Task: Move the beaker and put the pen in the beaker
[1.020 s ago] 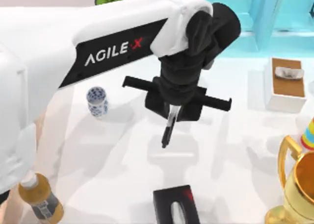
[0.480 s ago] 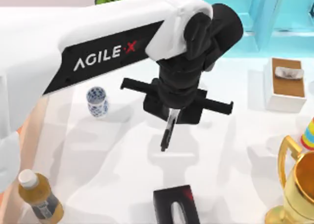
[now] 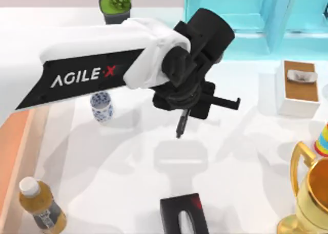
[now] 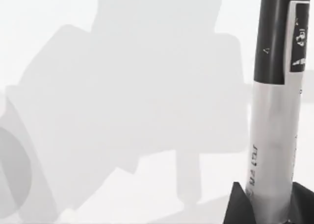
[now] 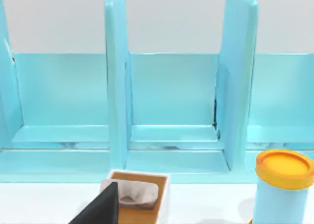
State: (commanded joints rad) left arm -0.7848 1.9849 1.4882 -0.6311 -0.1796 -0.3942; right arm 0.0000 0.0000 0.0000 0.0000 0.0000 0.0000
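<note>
The beaker (image 3: 101, 106), a small white cup with a blue flower pattern, stands upright at the table's left of centre. My left gripper (image 3: 185, 112) hangs over the middle of the table, to the beaker's right and well apart from it. It is shut on the pen (image 3: 181, 124), which points down towards the table with its black tip below the fingers. In the left wrist view the pen (image 4: 274, 111) shows its grey labelled band and black end, clamped between the fingers (image 4: 236, 208). A dark part of my right gripper (image 5: 98, 209) faces the blue shelf.
A plant pot (image 3: 116, 6) stands at the back, an amber bottle (image 3: 41, 208) at the front left, and a black box (image 3: 183, 216) at the front centre. At the right are a white tray (image 3: 300, 103) and a gold trophy (image 3: 307, 198). The blue shelf (image 5: 171, 101) lines the back right.
My left arm has swung back and lifted slightly, carrying the pen towards the back of the table. The plant pot is now uncovered. The beaker has not moved.
</note>
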